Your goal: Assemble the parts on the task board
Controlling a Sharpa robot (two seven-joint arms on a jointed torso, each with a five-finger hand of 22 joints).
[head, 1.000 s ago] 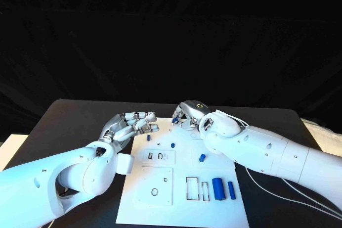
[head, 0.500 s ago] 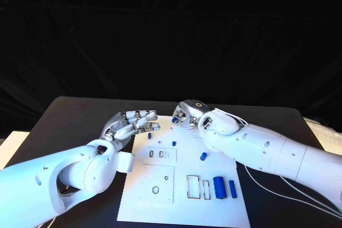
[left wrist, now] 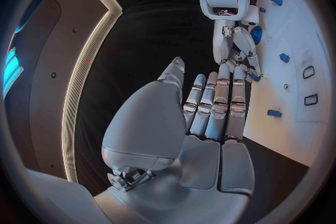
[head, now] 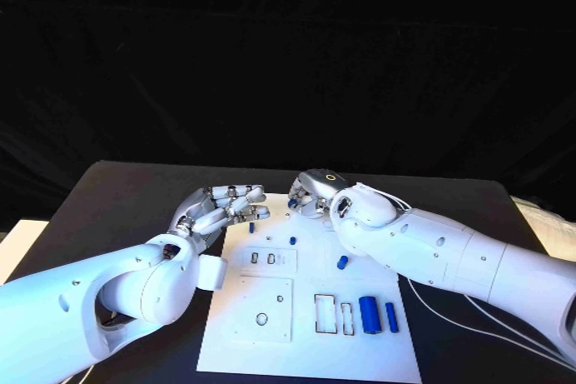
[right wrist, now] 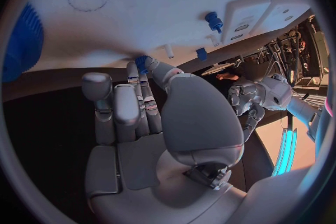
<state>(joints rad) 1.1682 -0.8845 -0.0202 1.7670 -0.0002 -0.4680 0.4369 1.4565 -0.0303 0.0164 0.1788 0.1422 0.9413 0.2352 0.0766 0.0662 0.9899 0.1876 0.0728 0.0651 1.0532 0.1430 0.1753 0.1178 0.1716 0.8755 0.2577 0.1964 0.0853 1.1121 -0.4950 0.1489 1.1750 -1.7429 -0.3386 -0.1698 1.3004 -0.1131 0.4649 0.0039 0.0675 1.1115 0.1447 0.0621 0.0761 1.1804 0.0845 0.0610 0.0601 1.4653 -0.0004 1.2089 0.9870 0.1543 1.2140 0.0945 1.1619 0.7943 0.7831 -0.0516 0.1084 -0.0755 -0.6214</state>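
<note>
Blue, a small plastic part (right wrist: 142, 61) is sitting pinched in the right hand (head: 317, 197) over the white task board's (head: 300, 342) far edge; it could slip. The left hand (head: 225, 209) is hovering beside, empty, fingers loosely curled.

- Cool, bright overhead light makes the white task board (head: 315, 305) glare against a black backdrop.
- Both wrist views bend straight edges near their dark circular rims.
- Cyan strip lights glow at those rims.
</note>
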